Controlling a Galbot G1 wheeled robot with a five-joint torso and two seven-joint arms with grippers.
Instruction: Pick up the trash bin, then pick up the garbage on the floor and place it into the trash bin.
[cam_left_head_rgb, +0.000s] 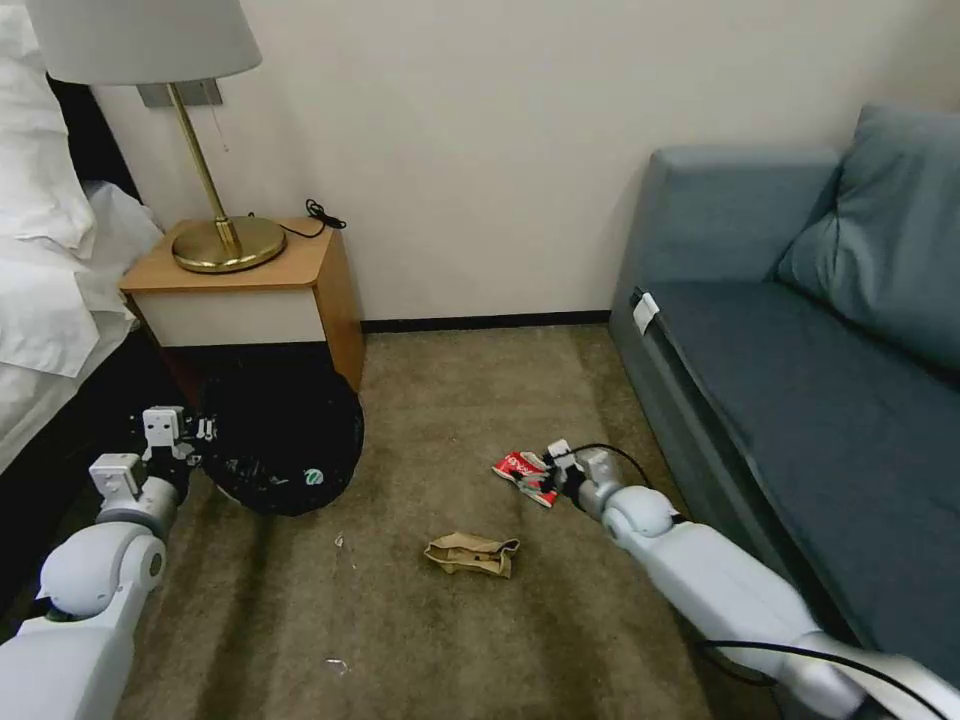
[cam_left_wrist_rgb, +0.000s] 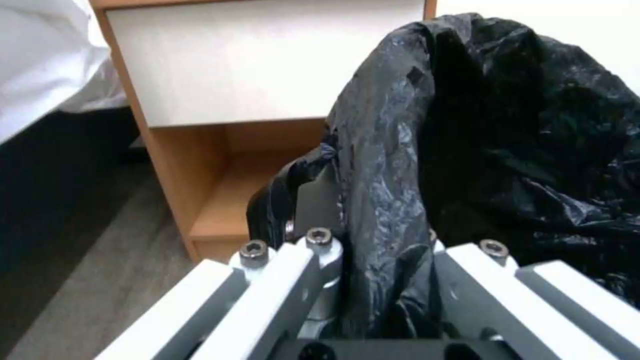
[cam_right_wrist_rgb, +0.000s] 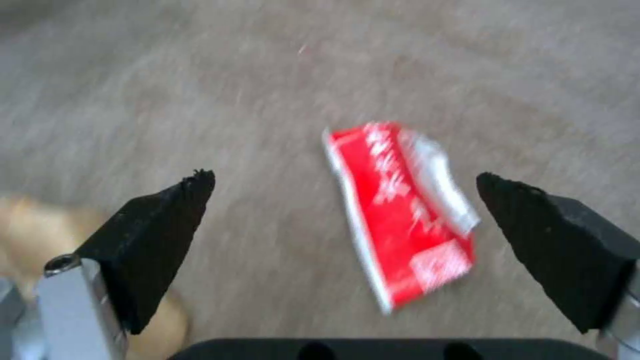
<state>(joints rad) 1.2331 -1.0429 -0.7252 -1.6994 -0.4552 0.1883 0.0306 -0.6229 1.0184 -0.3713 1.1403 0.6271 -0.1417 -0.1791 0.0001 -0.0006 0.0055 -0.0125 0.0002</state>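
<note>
The sofa (cam_left_head_rgb: 800, 380) is filling the robot's right side, the nightstand (cam_left_head_rgb: 250, 290) standing at the left by the wall; the trash bin (cam_left_head_rgb: 285, 440) is hanging just in front of the nightstand, the left gripper (cam_left_wrist_rgb: 380, 280) pinching its black bag at the rim, a grip the left wrist view is showing close up; the right gripper (cam_right_wrist_rgb: 347, 220) is hovering, fingers spread wide, over the red-and-white packet (cam_right_wrist_rgb: 400, 210) lying on the carpet; the brown paper wrapper (cam_left_head_rgb: 472, 553) is lying nearer the robot.

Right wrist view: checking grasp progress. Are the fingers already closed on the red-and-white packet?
No, the right gripper is open, its fingers apart on either side of the red-and-white packet lying on the carpet.
</note>
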